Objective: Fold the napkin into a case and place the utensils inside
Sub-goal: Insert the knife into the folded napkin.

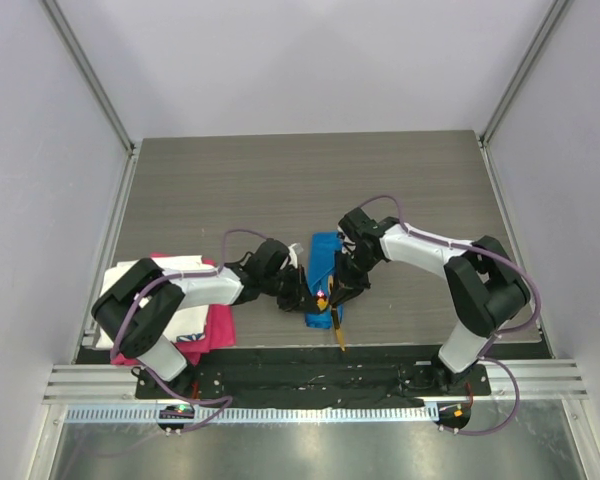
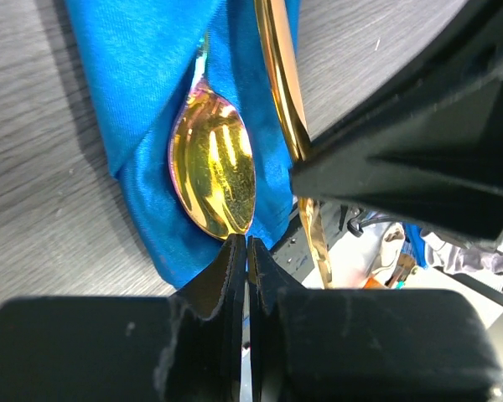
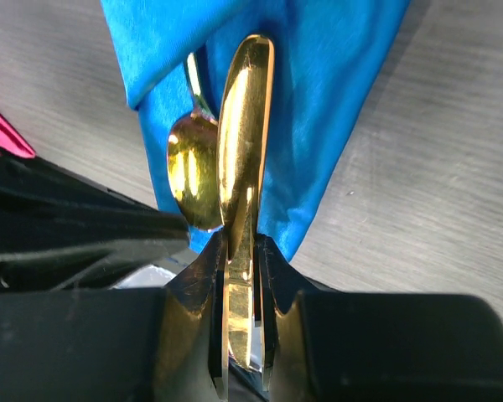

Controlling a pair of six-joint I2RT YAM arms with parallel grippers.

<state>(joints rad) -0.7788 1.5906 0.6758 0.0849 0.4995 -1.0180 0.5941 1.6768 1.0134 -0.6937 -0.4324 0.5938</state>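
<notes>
- Camera above: napkin [image 1: 323, 262], folded into a narrow case, lies on the counter [image 1: 280, 180] between the two arms. Its long axis runs far to near with a slight lean, near end towards the bases. Left claw [image 1: 302, 292] sits at its near left side, right claw [image 1: 338, 292] at its near right. The second utensil [image 1: 338, 335] juts past the near end, roughly in line with the case.
- Left wrist: left claw fingers are pressed together with nothing between them, tips just off the bowl of the spoon [image 2: 214, 172]. The spoon handle runs under the diagonal fold. The bowl points towards the camera and lies exposed on the blue cloth.
- Right wrist: right claw pinches the second utensil [image 3: 245, 126] edge-on, near the middle of its length. Its free tip points away over the napkin, beside the spoon and nearly parallel to it.
- Judgement: the step in hand appears to be seating the second utensil.
  - Keep it parallel with the case, tip aimed under the fold edge, and slide it low along the cloth.
  - The left claw could pin the near end so the thin fabric neither drags nor unfolds.
  - Release only once it is tucked.
</notes>
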